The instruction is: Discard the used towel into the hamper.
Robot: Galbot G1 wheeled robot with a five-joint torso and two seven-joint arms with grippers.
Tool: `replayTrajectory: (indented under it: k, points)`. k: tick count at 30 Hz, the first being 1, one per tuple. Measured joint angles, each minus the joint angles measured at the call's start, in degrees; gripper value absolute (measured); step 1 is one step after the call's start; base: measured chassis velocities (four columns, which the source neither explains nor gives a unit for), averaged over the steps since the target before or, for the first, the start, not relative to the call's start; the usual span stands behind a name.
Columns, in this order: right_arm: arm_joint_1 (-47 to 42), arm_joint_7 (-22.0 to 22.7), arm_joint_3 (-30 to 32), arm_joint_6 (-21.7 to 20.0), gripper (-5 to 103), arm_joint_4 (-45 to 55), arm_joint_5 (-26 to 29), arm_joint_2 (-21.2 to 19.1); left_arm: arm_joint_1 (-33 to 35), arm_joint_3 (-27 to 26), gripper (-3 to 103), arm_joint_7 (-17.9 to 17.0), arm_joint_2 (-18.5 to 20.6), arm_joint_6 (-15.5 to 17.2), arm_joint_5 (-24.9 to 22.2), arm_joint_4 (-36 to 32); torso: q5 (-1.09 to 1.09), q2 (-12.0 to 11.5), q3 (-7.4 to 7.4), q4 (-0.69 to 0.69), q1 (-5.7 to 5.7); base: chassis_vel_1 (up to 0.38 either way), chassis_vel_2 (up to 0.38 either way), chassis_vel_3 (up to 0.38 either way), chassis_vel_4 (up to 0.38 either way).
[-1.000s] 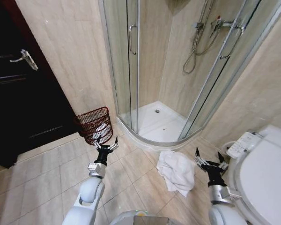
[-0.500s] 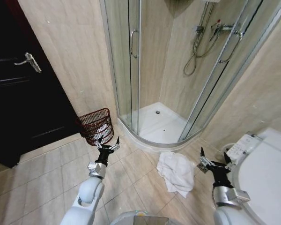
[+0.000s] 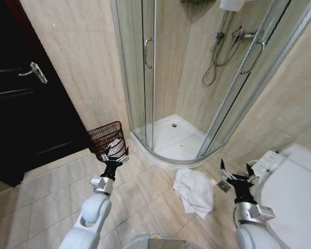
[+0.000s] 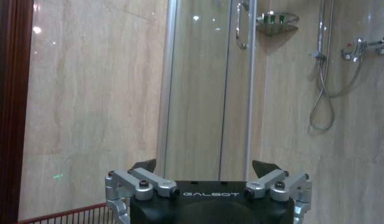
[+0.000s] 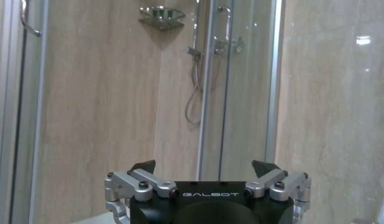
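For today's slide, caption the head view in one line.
White towel lies on the tiled floor between two open grippers, left and right, hamper nearby.

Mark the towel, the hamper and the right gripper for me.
towel (image 3: pixel 194 191), head view, middle of the crumpled white cloth on the floor.
hamper (image 3: pixel 104 136), head view, wire side wall below the rim.
right gripper (image 3: pixel 236 174), head view, midway between its open fingertips.

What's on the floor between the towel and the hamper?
In the head view, just bare floor tiles between the towel and the hamper, with the open left gripper held above them near the hamper.
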Motion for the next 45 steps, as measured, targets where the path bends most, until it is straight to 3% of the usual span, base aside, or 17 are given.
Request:
replayTrajectory:
  k: [5, 16, 25, 36, 45]
  points:
    - [0.01, -0.37, -0.39, 0.81, 100, -0.51, -0.76, 0.10, 1.07, 0.40, 100, 0.24, -0.88, -1.94, 1.47, 0.65, -0.02, 1.32, 0.71, -0.01, 0.61, 0.000, 0.000, 0.000, 0.000]
    - [-1.06, -0.91, -1.01, 2.72, 100, -1.43, -0.99, 1.33, 4.52, -1.95, 100, 0.00, 0.89, -1.16, 0.53, -3.99, -0.01, 4.00, 2.28, 0.00, 1.71, 0.000, 0.000, 0.000, 0.000]
    - [0.26, -1.69, -2.92, 5.51, 100, -3.11, -6.11, 3.64, 5.65, -2.27, 100, -0.02, 0.68, -2.90, 2.22, -3.97, -0.01, 6.56, 3.85, 0.00, 2.73, 0.000, 0.000, 0.000, 0.000]
    - [1.71, -1.75, -1.54, 2.04, 100, 0.17, -5.74, 4.13, 2.99, -1.67, 100, -0.44, 1.21, -2.01, 0.61, -4.78, -0.01, 9.16, 5.28, 0.00, 3.90, 0.000, 0.000, 0.000, 0.000]
    - [0.48, -1.91, -1.79, 1.15, 100, 3.20, -5.41, 3.54, 1.63, -2.39, 100, -1.55, 0.54, -1.29, 3.35, -5.44, -0.01, 11.42, 6.56, 0.00, 4.86, 0.000, 0.000, 0.000, 0.000]
